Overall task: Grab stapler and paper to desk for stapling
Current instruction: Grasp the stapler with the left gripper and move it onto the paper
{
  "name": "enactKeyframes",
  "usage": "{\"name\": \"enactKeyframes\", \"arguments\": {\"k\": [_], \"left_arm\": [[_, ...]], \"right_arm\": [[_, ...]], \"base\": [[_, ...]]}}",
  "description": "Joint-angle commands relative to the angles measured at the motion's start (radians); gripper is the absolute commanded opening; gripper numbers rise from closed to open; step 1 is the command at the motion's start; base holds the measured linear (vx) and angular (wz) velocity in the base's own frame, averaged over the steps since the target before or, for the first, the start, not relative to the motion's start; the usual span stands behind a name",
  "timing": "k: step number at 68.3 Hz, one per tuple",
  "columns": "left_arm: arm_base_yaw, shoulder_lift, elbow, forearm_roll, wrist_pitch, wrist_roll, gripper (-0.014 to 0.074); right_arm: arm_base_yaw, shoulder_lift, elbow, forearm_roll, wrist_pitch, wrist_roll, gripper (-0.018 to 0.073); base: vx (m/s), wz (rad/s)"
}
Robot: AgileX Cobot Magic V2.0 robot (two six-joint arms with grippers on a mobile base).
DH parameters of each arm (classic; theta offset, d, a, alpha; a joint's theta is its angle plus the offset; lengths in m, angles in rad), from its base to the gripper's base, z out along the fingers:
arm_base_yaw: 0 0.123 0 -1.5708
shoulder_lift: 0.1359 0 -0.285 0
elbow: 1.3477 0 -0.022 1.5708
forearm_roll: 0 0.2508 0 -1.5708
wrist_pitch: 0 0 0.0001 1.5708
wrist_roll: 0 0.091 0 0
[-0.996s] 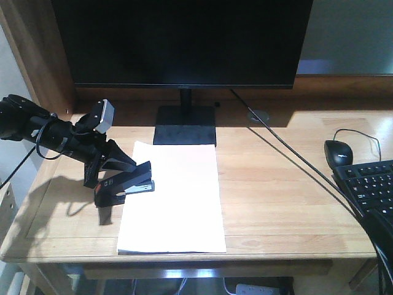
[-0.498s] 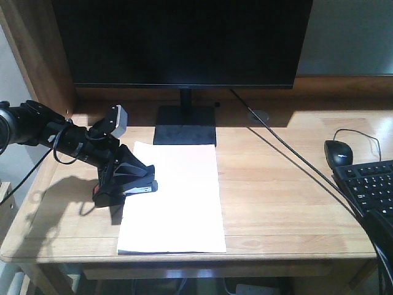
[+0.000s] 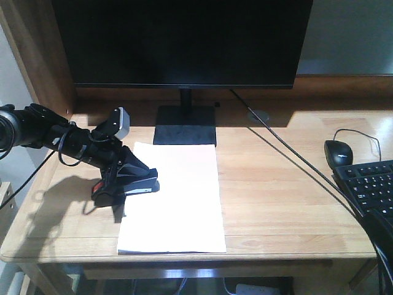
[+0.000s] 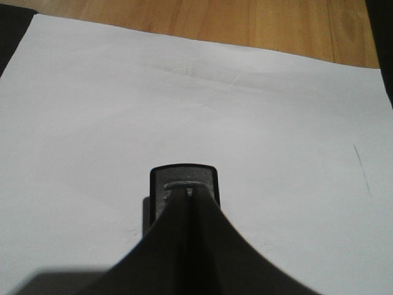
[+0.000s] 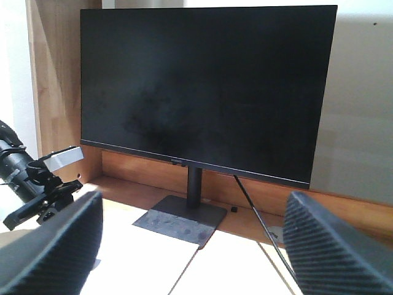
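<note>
The white paper lies flat on the light-wood desk, in front of the monitor stand. My left gripper reaches in from the left and is shut on the black stapler, whose orange-red tab points left. The stapler's nose sits over the paper's left edge. In the left wrist view the paper fills the frame and the stapler nose shows past my closed fingers, low over the sheet. My right gripper is open and empty, facing the monitor; it is out of the front view.
A large black monitor on a stand takes up the back of the desk, with a cable running from it toward the right. A black mouse and keyboard lie at the right edge. A wooden panel rises at the left.
My left gripper has swung right and lowered with the stapler, which went from tilted up to lying flatter over the paper's left edge. The paper has not moved.
</note>
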Motion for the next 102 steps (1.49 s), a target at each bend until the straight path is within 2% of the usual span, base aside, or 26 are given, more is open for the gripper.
{"name": "enactKeyframes", "arguments": {"k": [1, 19, 29, 89, 102], "left_arm": [[-0.017, -0.045, -0.021, 0.03, -0.03, -0.013, -0.0006], [-0.027, -0.034, -0.021, 0.055, -0.065, -0.057, -0.0006], [-0.027, -0.016, -0.021, 0.099, -0.058, -0.067, -0.0006], [-0.027, -0.022, -0.021, 0.102, -0.031, -0.069, -0.0006], [-0.027, -0.085, -0.021, 0.104, -0.009, -0.15, -0.0006]], "right_arm": [[0.0, 0.009, -0.029, -0.021, 0.022, -0.001, 0.0568], [0.0, 0.009, -0.029, -0.021, 0.022, -0.001, 0.0568], [0.0, 0.009, -0.029, -0.021, 0.022, -0.001, 0.0568], [0.0, 0.009, -0.029, -0.021, 0.019, -0.001, 0.0568], [0.0, 0.009, -0.029, -0.021, 0.019, -0.001, 0.0568]], "base": [[0.0, 0.0], [0.0, 0.0], [0.0, 0.0], [0.0, 0.0], [0.0, 0.0]]}}
